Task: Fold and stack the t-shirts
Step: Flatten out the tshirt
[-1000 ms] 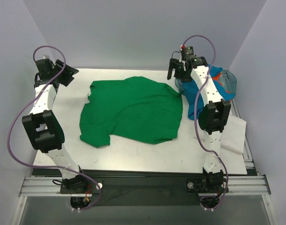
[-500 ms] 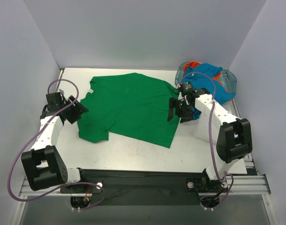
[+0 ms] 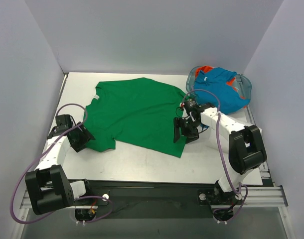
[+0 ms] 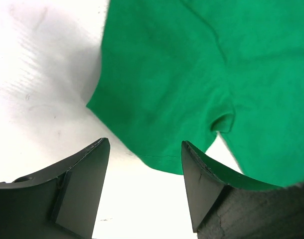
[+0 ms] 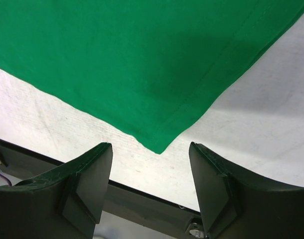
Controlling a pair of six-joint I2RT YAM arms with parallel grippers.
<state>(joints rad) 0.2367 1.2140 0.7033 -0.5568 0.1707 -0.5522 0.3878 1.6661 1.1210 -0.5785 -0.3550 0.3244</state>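
A bright green t-shirt (image 3: 137, 112) lies spread flat mid-table. My left gripper (image 3: 82, 140) hovers open at its near-left sleeve; in the left wrist view the sleeve hem (image 4: 162, 99) lies just ahead of the open gripper (image 4: 144, 143). My right gripper (image 3: 182, 133) is open over the shirt's near-right hem corner (image 5: 157, 147), which sits between its spread fingers (image 5: 92, 184), untouched. A turquoise t-shirt (image 3: 219, 89) is bunched in a bin at the back right, with an orange-red t-shirt (image 3: 207, 69) peeking out behind it.
The clear bin (image 3: 245, 88) stands at the table's back right corner. A white sheet (image 3: 251, 139) hangs at the right edge. The table's dark front rail (image 5: 142, 199) shows just beyond the hem corner. Grey walls enclose three sides.
Both arms swung from the back of the table to the shirt's near corners: left to the sleeve, right to the hem corner. The green shirt now lies flatter. The right jaws narrowed slightly.
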